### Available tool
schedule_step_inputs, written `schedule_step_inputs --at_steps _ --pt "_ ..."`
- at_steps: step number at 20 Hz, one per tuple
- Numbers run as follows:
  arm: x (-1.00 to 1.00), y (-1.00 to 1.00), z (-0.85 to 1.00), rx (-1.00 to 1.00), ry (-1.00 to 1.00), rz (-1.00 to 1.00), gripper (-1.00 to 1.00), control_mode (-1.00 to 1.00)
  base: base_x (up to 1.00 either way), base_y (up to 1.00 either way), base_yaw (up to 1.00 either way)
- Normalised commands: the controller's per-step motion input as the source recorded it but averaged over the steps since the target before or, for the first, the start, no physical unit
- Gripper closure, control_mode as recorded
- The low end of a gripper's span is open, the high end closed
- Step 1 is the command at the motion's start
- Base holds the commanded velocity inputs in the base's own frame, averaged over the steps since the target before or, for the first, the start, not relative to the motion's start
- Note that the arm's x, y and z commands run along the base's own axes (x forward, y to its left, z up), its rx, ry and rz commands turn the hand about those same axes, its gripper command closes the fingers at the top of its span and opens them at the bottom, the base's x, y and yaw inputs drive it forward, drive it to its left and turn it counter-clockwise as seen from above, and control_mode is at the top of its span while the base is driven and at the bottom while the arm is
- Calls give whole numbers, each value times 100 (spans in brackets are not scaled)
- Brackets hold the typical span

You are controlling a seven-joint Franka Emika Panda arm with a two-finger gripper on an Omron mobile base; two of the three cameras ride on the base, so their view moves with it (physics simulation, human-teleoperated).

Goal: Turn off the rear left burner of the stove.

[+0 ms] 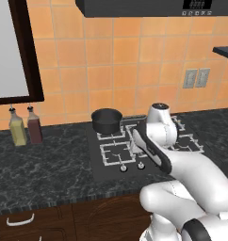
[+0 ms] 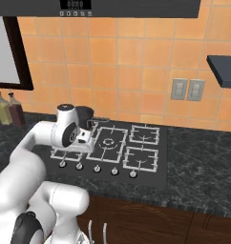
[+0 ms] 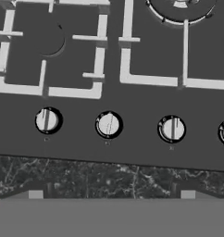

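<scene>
Here we see the dark marble counter [image 1: 45,164] carrying the stove [image 2: 153,175], its front edge near the counter's lip. The rear left burner [image 1: 102,134] sits at the cooktop's eleven o'clock under a black pot [image 1: 106,120]. In the hand view the knobs [image 3: 108,124] line the glass edge, well spaced. Our gripper [image 3: 111,194] hovers above; whether it's open or closed, we cannot tell.
</scene>
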Motion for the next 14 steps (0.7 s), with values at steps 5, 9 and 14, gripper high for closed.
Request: schedule_step_inputs --at_steps 5,9,14 --pt "1 5 -62 0 1 0 -100 -100 0 0 0" --pt "24 11 -47 0 1 0 -100 -100 0 0 0" --pt "43 9 -35 0 0 0 -100 -100 0 0 0"
